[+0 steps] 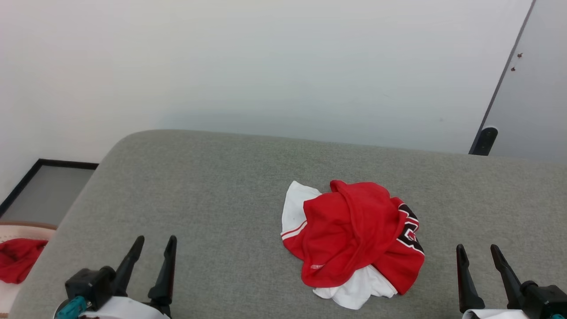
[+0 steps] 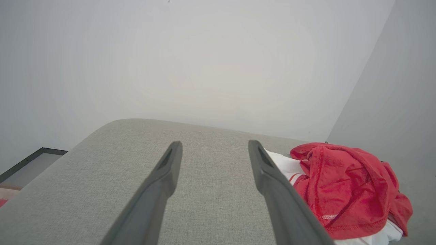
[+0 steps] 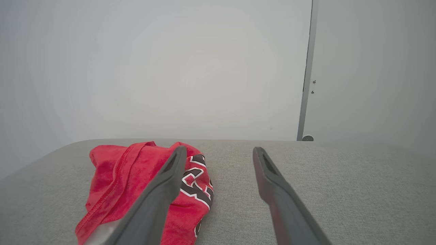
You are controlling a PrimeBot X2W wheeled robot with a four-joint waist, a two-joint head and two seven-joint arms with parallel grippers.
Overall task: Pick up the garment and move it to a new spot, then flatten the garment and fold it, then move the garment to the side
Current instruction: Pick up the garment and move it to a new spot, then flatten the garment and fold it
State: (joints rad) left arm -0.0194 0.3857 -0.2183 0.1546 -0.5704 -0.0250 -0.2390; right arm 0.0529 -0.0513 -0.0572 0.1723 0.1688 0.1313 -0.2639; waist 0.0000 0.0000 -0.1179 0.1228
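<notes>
The garment (image 1: 354, 239) lies crumpled in a heap on the grey cushioned surface (image 1: 212, 186), right of centre: red cloth with white sleeve parts poking out and a black-and-white number on its right side. My left gripper (image 1: 153, 246) rests open at the lower left, well apart from the heap. At the lower right my right gripper (image 1: 478, 252) is open too, just right of the garment. The left wrist view has the garment (image 2: 344, 190) beyond the right finger. In the right wrist view the garment (image 3: 136, 183) sits partly behind the left finger.
A smaller plain red cloth bundle (image 1: 17, 259) lies in a pale container at the far left edge, below the surface. A white wall stands behind; a grey door (image 1: 531, 97) with a dark stopper (image 1: 485, 139) is at the back right.
</notes>
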